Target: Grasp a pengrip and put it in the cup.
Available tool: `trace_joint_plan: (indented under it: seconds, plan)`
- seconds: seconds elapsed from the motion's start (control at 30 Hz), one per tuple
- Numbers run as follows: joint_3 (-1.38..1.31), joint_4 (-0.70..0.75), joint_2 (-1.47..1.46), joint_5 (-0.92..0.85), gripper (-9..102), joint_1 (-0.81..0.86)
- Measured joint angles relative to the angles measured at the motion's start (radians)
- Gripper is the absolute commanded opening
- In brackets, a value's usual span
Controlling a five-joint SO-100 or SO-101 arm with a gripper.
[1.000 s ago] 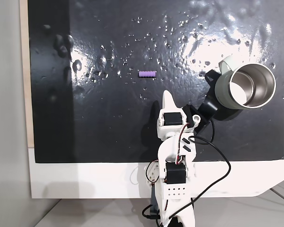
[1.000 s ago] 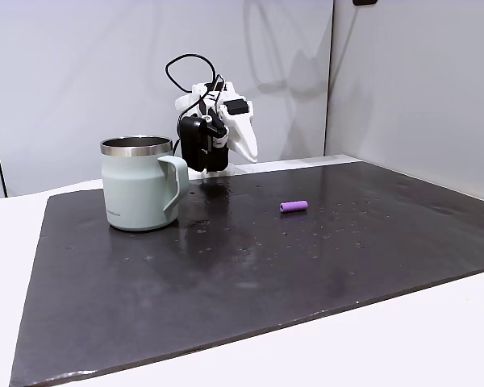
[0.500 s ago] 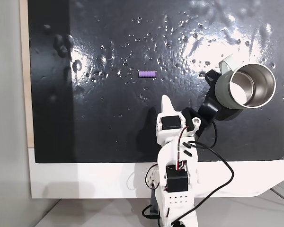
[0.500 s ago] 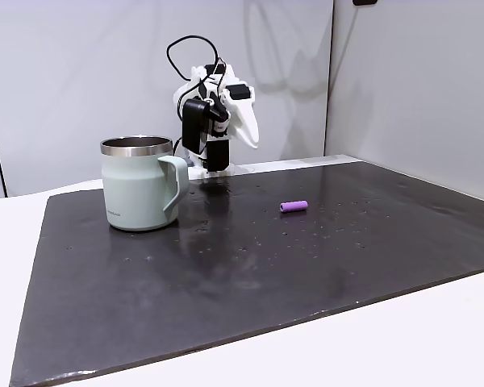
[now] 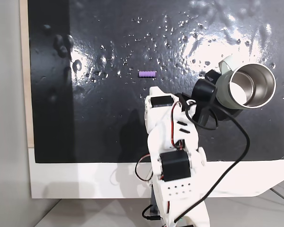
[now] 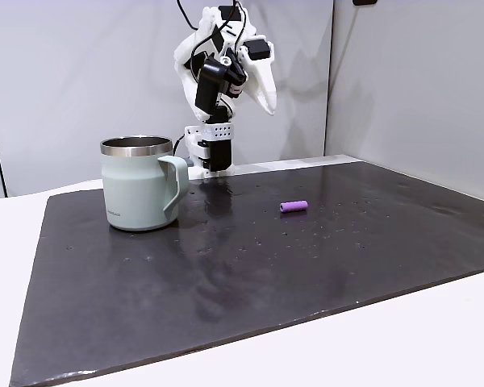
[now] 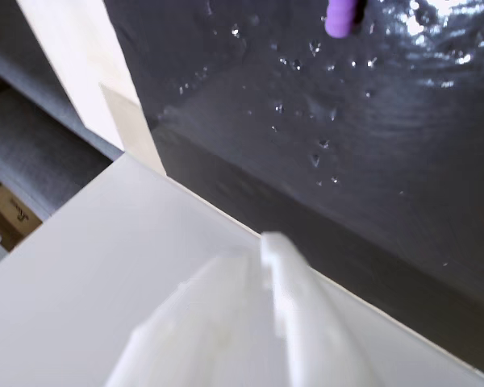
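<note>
Black glossy mat (image 5: 109, 118) covers the white bench (image 5: 85, 179). On it the pengrip (image 5: 147, 74) lies alone, well apart from the cup (image 5: 246, 87). Raised high, the jaws (image 6: 268, 95) look closed and hold nothing.

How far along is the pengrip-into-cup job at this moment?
Nothing is done yet. The pengrip lies untouched on the black mat, well apart from the cup. The gripper is raised high above the mat, holding nothing. Reaching down, grasping and dropping it into the cup all remain.
</note>
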Motion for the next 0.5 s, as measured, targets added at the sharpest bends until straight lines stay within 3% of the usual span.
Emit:
trace_joint_plan:
  seconds: [0.3,0.5]
  plan:
    - [-0.305,0.127,-0.42,0.112,22,-0.064]
    - [-0.428,0.186,-0.638,0.196,25,-0.084]
